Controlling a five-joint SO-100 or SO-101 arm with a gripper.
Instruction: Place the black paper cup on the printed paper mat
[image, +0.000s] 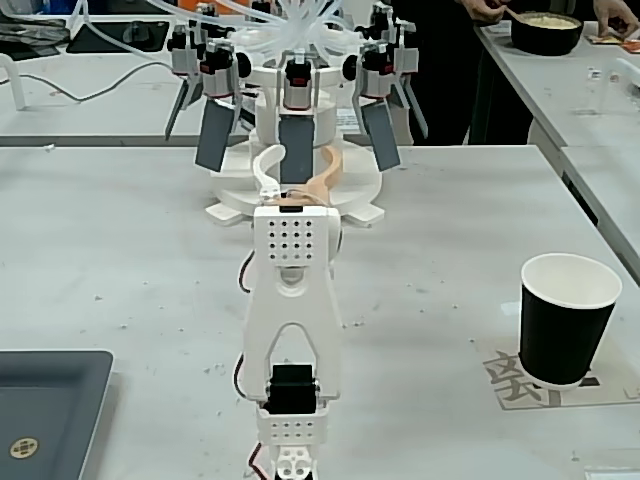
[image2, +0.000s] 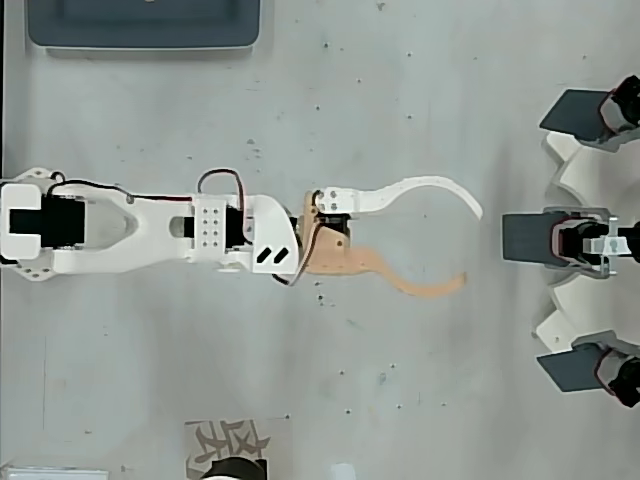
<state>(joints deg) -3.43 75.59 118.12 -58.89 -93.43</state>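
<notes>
Arm stretched flat and straight over the table, base at near edge of fixed view, reaching toward far side; in overhead view same arm runs left to right. Gripper spread wide, holding nothing: white finger curving one way, tan finger the other, tips well apart, bare tabletop between them. In fixed view gripper mostly hidden behind wrist block, only curved white and tan bits showing, so opening read from overhead.

Black paper cup upright at right of fixed view, well apart from arm, white inside, standing on printed paper mat, w/ grey character and dark bars showing beside cup base. Overhead shows only sliver of cup rim at bottom edge, plus mat corner w/ grey character; rest cut off.

Dark grey tray w/ round emblem at near left in fixed view; at top left in overhead.

White stand w/ dark paddles at far side, past gripper; at right edge in overhead. Dark bowl far right on another table, fixed view only.
</notes>
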